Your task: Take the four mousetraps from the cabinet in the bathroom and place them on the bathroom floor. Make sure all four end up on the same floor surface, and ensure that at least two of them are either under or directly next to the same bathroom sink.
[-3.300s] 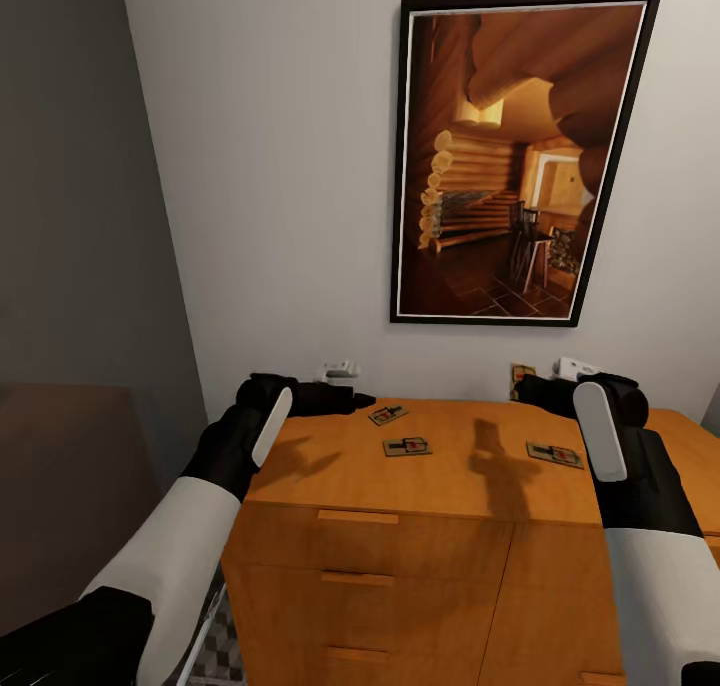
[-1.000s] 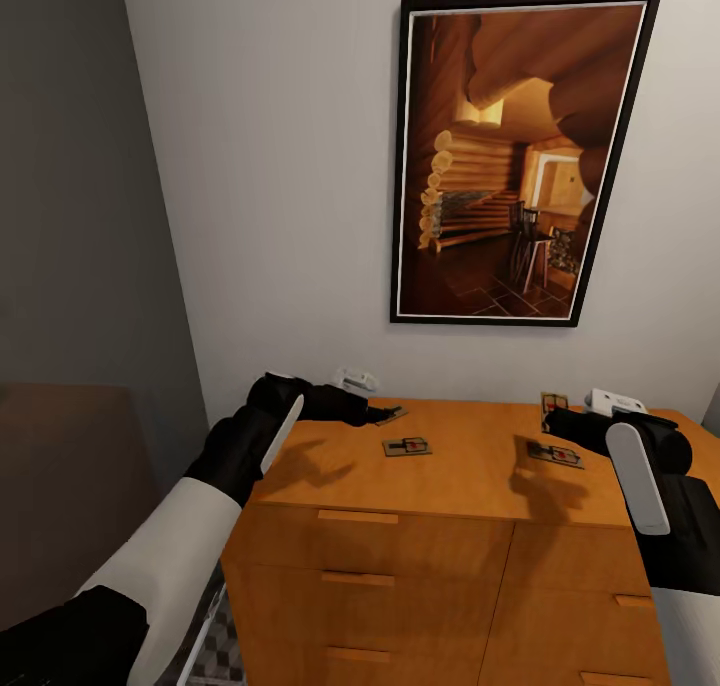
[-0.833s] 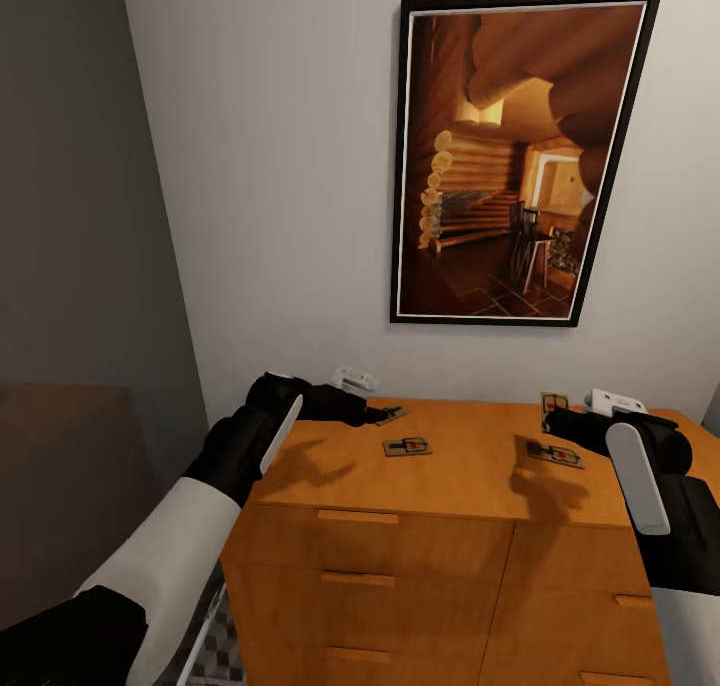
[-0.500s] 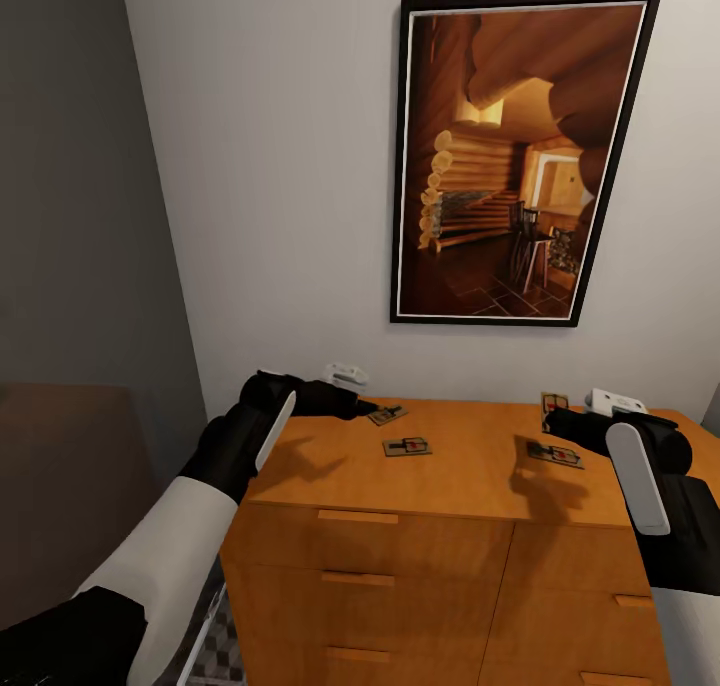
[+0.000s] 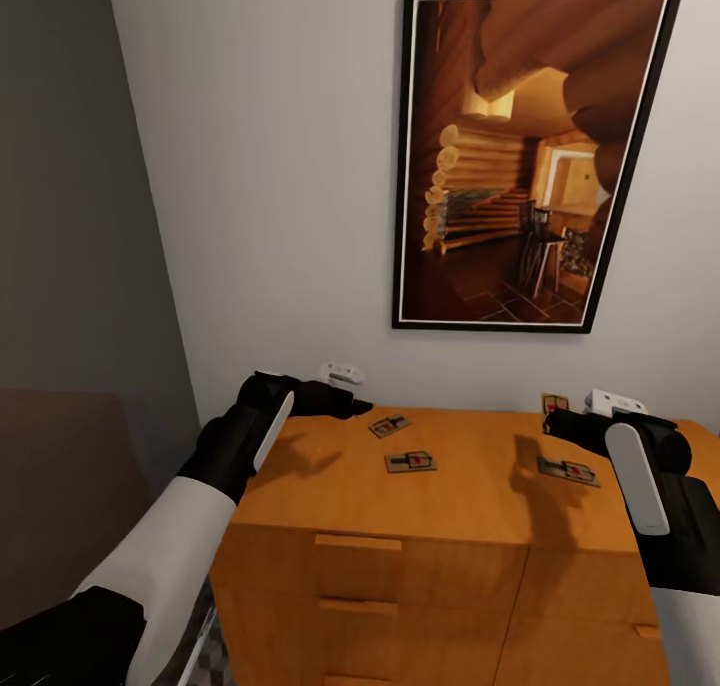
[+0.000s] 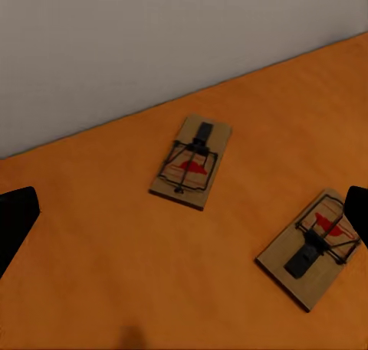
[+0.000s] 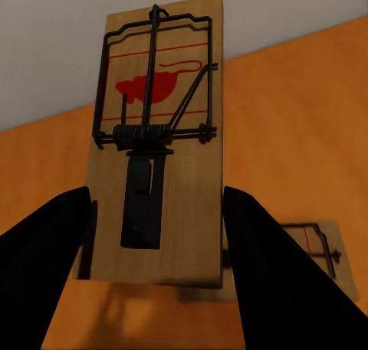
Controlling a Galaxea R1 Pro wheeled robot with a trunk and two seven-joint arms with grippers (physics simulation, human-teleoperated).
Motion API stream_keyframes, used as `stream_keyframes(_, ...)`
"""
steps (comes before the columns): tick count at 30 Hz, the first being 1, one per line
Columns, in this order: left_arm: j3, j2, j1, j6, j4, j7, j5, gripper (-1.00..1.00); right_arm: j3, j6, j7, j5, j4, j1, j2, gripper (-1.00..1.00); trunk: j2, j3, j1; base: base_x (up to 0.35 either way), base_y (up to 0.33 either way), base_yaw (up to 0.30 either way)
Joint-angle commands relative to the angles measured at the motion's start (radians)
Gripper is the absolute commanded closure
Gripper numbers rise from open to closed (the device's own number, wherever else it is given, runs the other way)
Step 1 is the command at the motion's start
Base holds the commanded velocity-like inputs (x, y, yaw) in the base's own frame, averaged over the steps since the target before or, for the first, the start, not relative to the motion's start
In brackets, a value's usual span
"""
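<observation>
Right claw grips one mousetrap by its two long edges, the dark fingers pressed against the thin wooden board, which stands raised above the cabinet top. In the head view this held trap shows at the far right of the cabinet, near the wall. Left claw hangs spread wide and empty over two more traps lying flat and apart on the orange wood; a further trap lies flat near the right arm. Each trap looks light, stiff and thin, with a raised wire spring on top. A hold across the board's edges seems safest, clear of the wire. Lying flat, a board offers little edge to pinch.
</observation>
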Motion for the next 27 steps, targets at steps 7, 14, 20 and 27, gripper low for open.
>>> stream_keyframes(7, 0.001, 0.001, -0.001, 0.006, 0.013, -0.002, 0.0, -1.0, 0.0, 0.003, -0.01, -0.01, 0.001, -0.001, -0.001, 1.0, -0.001, -0.001, 0.0, 0.014, 0.0, -0.01)
stream_keyframes(14, 0.003, -0.003, -0.001, 0.005, 0.075, 0.005, 0.002, -1.0, -0.002, 0.003, -0.015, -0.007, 0.0, -0.001, -0.008, 1.0, -0.001, -0.001, 0.0, 0.001, 0.0, -0.18)
stream_keyframes(20, 0.004, -0.004, -0.001, 0.003, 0.085, 0.019, 0.003, -1.0, -0.042, 0.003, -0.014, -0.01, -0.003, -0.001, -0.022, 1.0, -0.001, -0.001, 0.0, 0.0, 0.0, -0.04)
stream_keyframes(27, 0.007, -0.004, -0.001, 0.003, 0.082, 0.021, -0.001, -1.0, -0.122, 0.003, -0.014, -0.009, -0.005, -0.001, -0.041, 1.0, -0.001, -0.001, 0.0, 0.0, 0.0, -0.004)
